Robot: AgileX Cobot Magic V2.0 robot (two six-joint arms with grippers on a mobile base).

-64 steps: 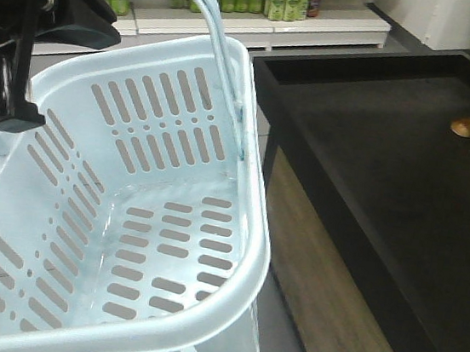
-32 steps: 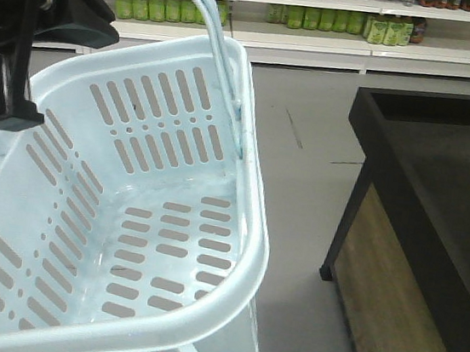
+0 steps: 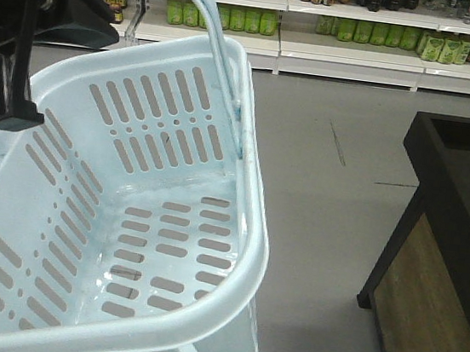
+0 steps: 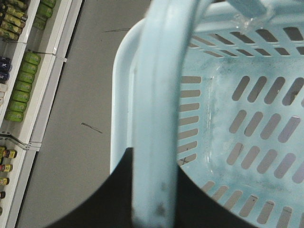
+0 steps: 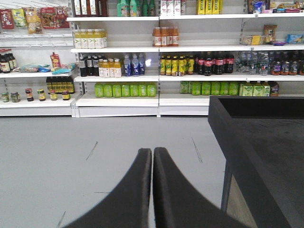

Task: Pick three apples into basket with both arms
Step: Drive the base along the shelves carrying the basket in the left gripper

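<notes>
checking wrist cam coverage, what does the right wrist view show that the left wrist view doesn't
Only the right wrist view: the right gripper, closed on nothing, and the black display table. Only the left wrist view: the left gripper clamped around the handle of the basket, and its slotted inside, with no apples in the part shown. Both: grey floor and shelves with green bottles.

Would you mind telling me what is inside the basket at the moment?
The basket looks empty: only its bare slotted bottom shows, no apples. Its handle and the black left arm cover part of the interior, so that part is unseen.
</notes>
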